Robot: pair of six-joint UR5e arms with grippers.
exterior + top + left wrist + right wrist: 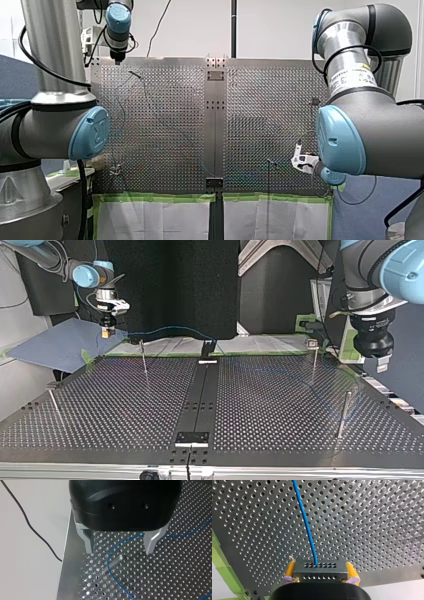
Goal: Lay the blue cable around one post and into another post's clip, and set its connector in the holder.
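My right gripper (320,573) is shut on a dark grey connector (320,566), yellow pads on both sides. The thin blue cable (306,527) leaves the connector's top and runs out over the perforated plate. In the top view this gripper (106,332) hangs at the far left edge, and the cable (170,329) arcs from it toward the black holder (207,347). My left gripper (119,548) stands open above a metal post (113,563), apart from it. The cable (109,556) curves around that post. In the top view the left gripper (379,362) hovers above the post (344,412) at the right.
More thin posts stand on the plate (143,357), (314,357), (52,400). A black centre strip (200,400) ends in a second bracket (192,438) at the near edge. A blue sheet (55,345) lies off the plate's far left, and green tape (160,197) lines one edge.
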